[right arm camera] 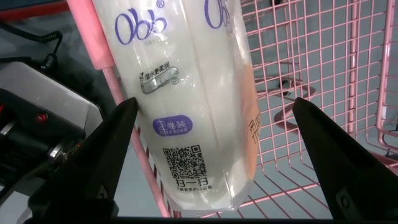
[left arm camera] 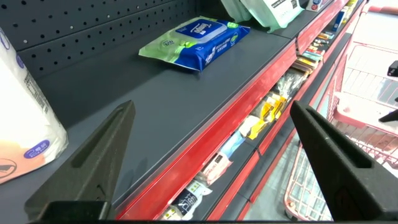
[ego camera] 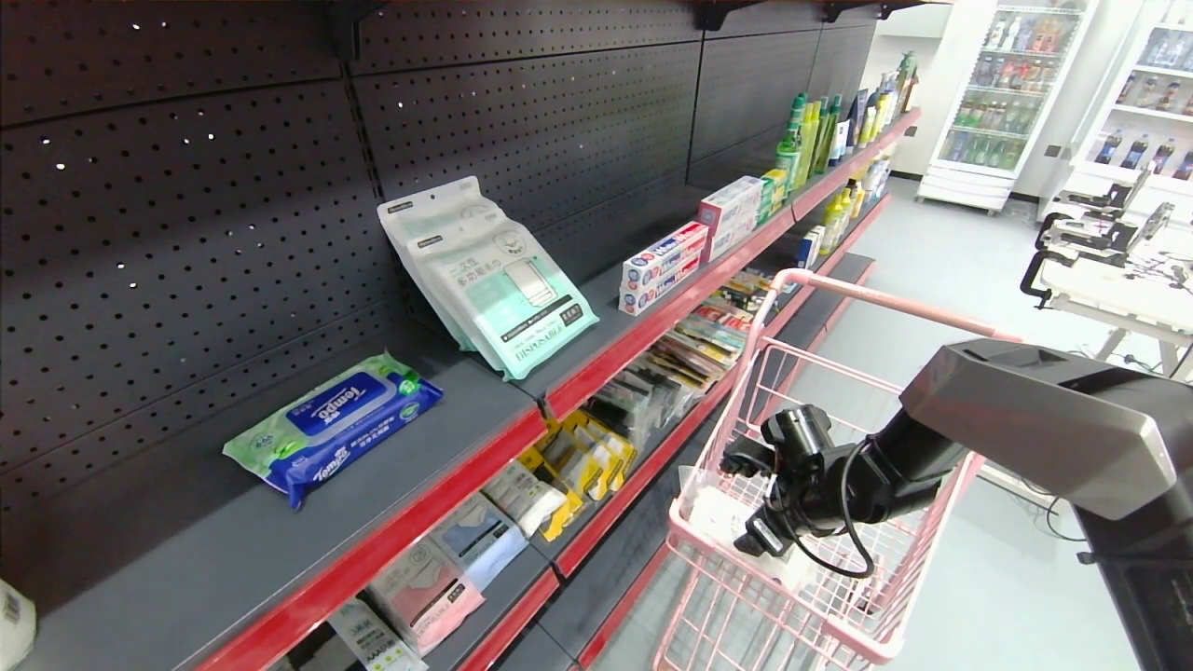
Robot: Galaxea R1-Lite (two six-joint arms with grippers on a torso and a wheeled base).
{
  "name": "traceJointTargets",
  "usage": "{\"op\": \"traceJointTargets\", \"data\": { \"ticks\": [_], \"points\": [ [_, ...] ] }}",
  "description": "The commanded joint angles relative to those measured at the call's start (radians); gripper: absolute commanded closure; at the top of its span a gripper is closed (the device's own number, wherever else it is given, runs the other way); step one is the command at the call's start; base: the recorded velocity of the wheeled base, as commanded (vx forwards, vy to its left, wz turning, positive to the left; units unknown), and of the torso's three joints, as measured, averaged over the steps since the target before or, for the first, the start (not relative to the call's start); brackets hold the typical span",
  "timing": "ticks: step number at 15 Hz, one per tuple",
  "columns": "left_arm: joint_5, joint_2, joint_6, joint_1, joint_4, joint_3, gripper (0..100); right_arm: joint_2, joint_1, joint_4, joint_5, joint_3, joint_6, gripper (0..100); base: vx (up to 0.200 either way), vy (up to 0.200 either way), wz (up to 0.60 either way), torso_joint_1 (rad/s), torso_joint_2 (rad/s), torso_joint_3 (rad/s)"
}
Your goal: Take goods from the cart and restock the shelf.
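Inside the pink cart [ego camera: 843, 294] stands a white tissue pack [right arm camera: 193, 112] against the cart's wire side; it also shows as a white tissue pack [ego camera: 713, 513] in the head view. My right gripper [right arm camera: 212, 102] is open, one finger on each side of the pack without closing on it; the right gripper [ego camera: 750, 531] hangs low inside the cart. My left gripper [left arm camera: 212, 104] is open and holds nothing, over the grey top shelf [left arm camera: 186, 106]. Another white tissue pack [left arm camera: 25, 124] stands on that shelf beside the left gripper. A blue and green wet wipes pack [ego camera: 335, 424] lies farther along.
Mask packs [ego camera: 494, 280] lean on the pegboard, with toothpaste boxes [ego camera: 664, 266] beyond them. The lower shelves [ego camera: 559, 466] hold several small packets. The shelf's red edge [ego camera: 522, 433] runs close to the cart. Drink coolers [ego camera: 1007, 102] stand at the far right.
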Motion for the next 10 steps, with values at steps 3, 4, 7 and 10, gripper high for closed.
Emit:
{"op": "traceJointTargets", "data": {
  "ticks": [3, 4, 7, 10],
  "points": [
    [0.000, 0.001, 0.000, 0.000, 0.000, 0.000, 0, 0.000, 0.001, -0.001, 0.000, 0.000, 0.000, 0, 0.000, 0.000, 0.00, 0.000, 0.00, 0.000],
    [0.000, 0.001, 0.000, 0.000, 0.000, 0.000, 0, 0.000, 0.001, -0.001, 0.000, 0.000, 0.000, 0, 0.000, 0.000, 0.00, 0.000, 0.00, 0.000],
    [0.000, 0.001, 0.000, 0.000, 0.000, 0.000, 0, 0.000, 0.001, -0.001, 0.000, 0.001, 0.000, 0, 0.000, 0.000, 0.00, -0.045, 0.10, 0.050],
    [0.000, 0.001, 0.000, 0.000, 0.000, 0.000, 0, -0.002, 0.001, -0.001, 0.000, 0.001, 0.000, 0, 0.000, 0.000, 0.00, -0.146, 0.32, 0.172]
  ]
}}
